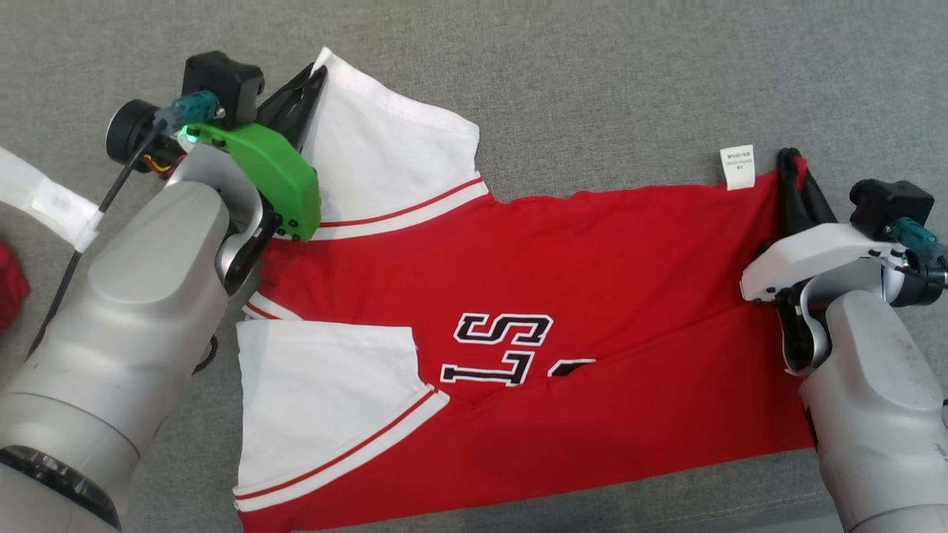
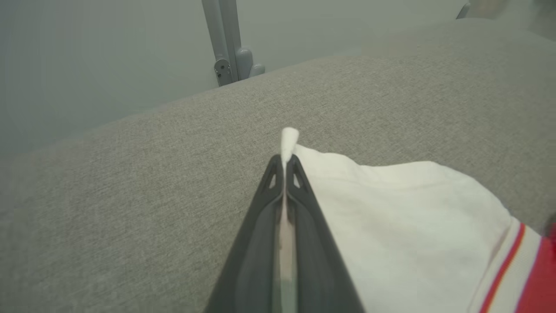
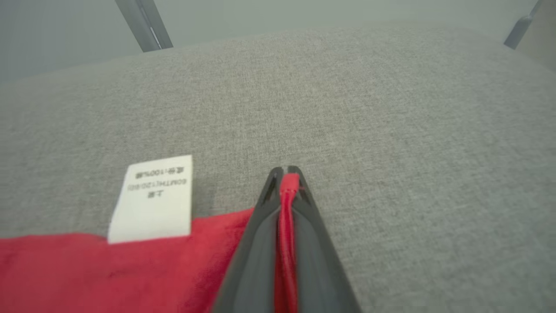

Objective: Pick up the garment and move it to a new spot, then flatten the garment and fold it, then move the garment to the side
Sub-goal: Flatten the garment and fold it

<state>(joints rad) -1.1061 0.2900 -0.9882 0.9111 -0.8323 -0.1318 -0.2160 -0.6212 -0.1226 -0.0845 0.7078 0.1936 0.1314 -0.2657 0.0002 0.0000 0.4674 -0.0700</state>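
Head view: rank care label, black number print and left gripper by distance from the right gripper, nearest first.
1. care label: just beside the right gripper, on the far edge of the jersey.
2. black number print: mid-jersey, nearer the robot's side.
3. left gripper: at the opposite end, pinching the white sleeve.

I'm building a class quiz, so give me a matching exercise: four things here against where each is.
1 left gripper
2 right gripper
3 white rectangular care label
4 black-outlined number print

A on grey woven surface
B shut on red hem corner
C mid red-and-white jersey
D shut on white sleeve tip

Pairs: 1-D, 2-B, 3-A, 4-C
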